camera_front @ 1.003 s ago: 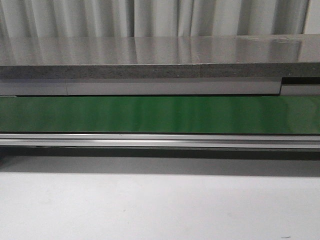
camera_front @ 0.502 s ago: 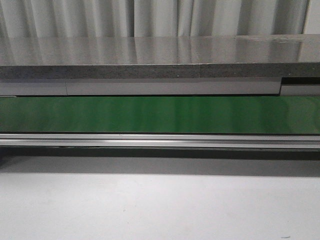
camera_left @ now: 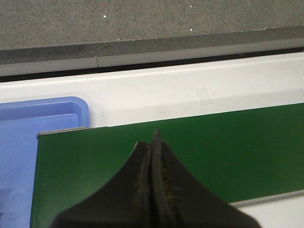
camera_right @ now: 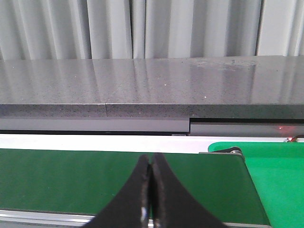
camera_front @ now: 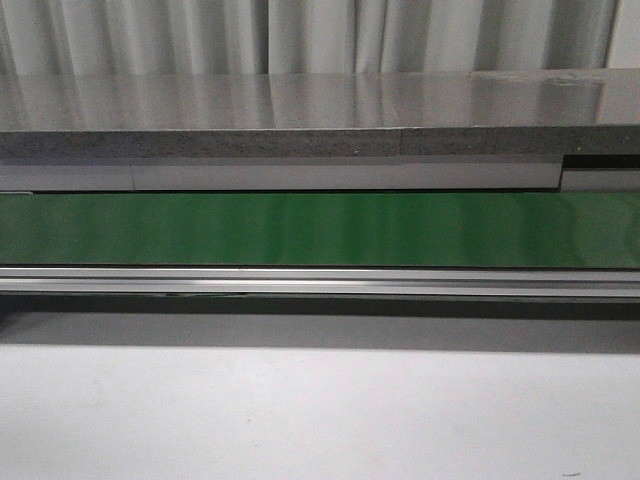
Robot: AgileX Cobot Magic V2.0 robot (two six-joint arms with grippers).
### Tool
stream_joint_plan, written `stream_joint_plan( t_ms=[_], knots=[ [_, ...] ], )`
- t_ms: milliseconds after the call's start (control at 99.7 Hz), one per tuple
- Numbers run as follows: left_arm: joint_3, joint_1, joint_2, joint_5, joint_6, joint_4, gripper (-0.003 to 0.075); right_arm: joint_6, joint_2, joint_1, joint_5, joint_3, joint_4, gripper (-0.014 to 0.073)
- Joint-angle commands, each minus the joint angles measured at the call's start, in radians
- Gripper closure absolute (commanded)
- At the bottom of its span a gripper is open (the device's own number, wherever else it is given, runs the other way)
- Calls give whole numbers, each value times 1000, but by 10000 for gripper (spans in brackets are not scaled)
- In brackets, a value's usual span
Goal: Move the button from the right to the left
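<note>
**Both pincers pressed together, button out of sight**

You cannot see the button in any of the three views, so you cannot tell where it sits or how far it is from either pincer.

In the front view, you see the long dark green belt [camera_front: 320,229] running from side to side. A shiny silver metal rail [camera_front: 320,281] runs along its near edge. Behind the belt is a grey speckled stone shelf [camera_front: 320,120], and behind that hang pale grey curtains [camera_front: 320,35]. Near you lies the plain white table top [camera_front: 320,410]. No arm shows in this view.

In the left wrist view, your left black pincer [camera_left: 155,142] has its two fingers pressed flat together with nothing between them. It hangs over the end of the green belt [camera_left: 213,156]. Just beside that belt end sits a light blue plastic tray [camera_left: 28,137].

In the right wrist view, your right black pincer [camera_right: 150,166] is also pressed together and holds nothing. It hangs over the dark green belt [camera_right: 71,180]. Next to that belt's end sits a brighter green plastic tray.
</note>
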Motion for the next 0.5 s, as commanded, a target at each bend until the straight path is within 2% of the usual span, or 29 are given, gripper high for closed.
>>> stream_joint_plan(
  t_ms=[0, 151, 492],
  knots=[
    [39, -8, -91, -122, -15, -28, 741, -4, 12, 2, -78, -24, 11, 659],
    [158, -8, -214, -191, -15, -28, 741, -4, 12, 2, -78, -24, 11, 659],
    [358, 47, -455, -198, -15, 4, 741, -4, 12, 2, -78, -24, 11, 659]
  ],
)
